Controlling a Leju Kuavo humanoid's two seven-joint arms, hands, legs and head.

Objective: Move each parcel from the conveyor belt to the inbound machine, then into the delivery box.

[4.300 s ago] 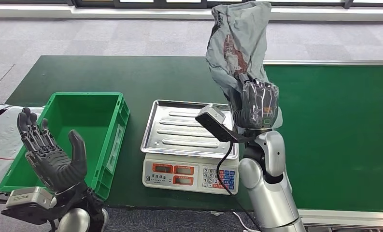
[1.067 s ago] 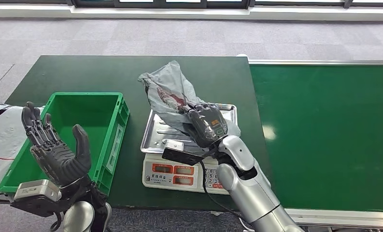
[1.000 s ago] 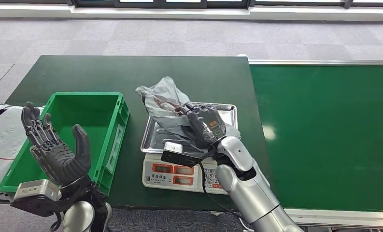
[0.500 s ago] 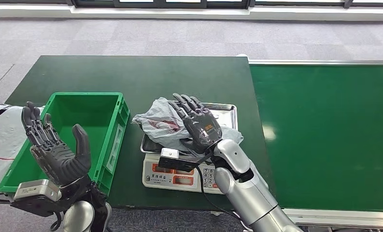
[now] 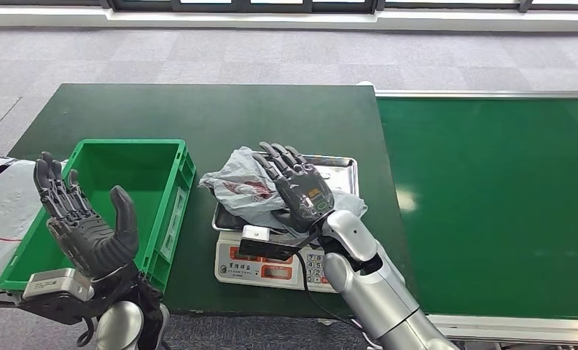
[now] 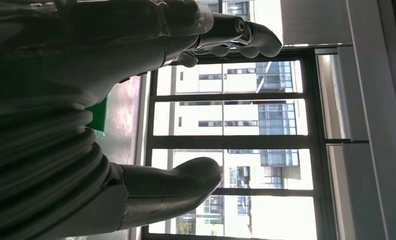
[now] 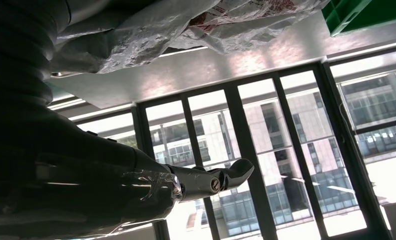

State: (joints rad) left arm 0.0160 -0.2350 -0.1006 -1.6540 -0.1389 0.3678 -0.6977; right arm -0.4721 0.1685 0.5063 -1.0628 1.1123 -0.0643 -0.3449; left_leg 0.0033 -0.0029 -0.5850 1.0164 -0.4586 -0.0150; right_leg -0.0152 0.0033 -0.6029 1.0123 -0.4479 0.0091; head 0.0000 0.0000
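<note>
Green table: parcel [image 5: 245, 186] lies on scale [image 5: 286, 244], right hand [image 5: 300, 191] fingers spread above it, left hand [image 5: 81, 226] spread beside bin [image 5: 165, 149]. Regrip parcel's middle before lifting.

A crumpled grey plastic parcel [image 5: 245, 188] with dark red print lies centre-frame on the steel pan of the scale [image 5: 340, 169], overhanging its left edge towards the empty green box [image 5: 170, 191].

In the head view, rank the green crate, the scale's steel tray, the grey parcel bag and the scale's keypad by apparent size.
Largest to smallest:
1. green crate
2. steel tray, partly covered by the bag and robot hand
3. grey parcel bag, possibly close to the tray, since both are partly hidden
4. keypad, partly hidden by the arm
</note>
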